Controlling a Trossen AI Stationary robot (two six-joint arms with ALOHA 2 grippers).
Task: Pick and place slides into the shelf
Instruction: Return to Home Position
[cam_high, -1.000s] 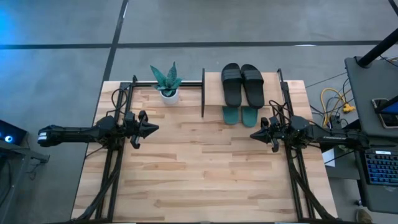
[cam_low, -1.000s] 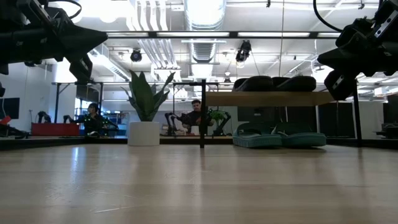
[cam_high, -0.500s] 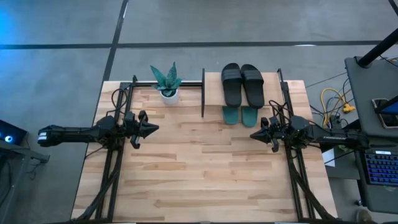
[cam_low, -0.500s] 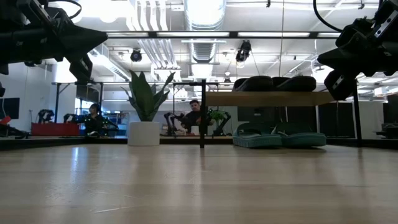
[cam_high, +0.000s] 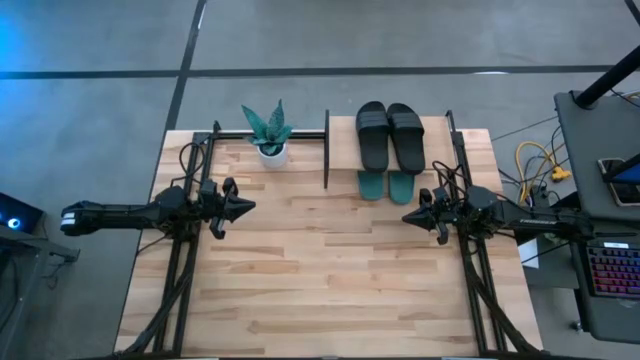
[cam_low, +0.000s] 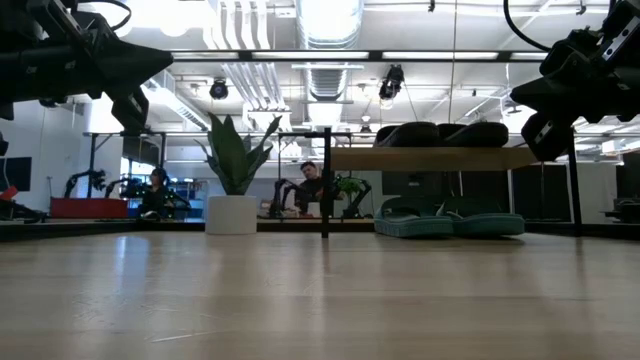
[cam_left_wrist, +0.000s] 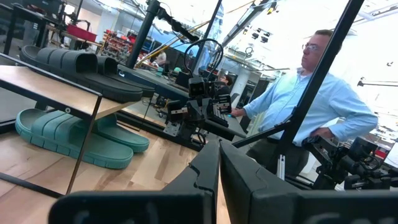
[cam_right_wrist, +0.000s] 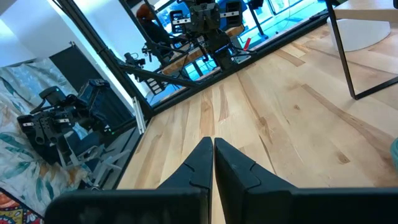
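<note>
Slides (cam_high: 373, 135) fill the far-edge shelf (cam_high: 342, 150); left gripper (cam_high: 250, 207) and right gripper (cam_high: 406, 217), each pressed closed, flank open tabletop (cam_high: 320, 280).

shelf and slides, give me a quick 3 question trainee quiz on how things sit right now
1. True or false: the black slides lie on top of the shelf.
2. Where are the green slides? A on the top board; B under the top board; C off the shelf entirely.
3. Fill in: the left gripper and right gripper both have their fingers ___.
Key: 1 true; 2 B; 3 shut.
</note>
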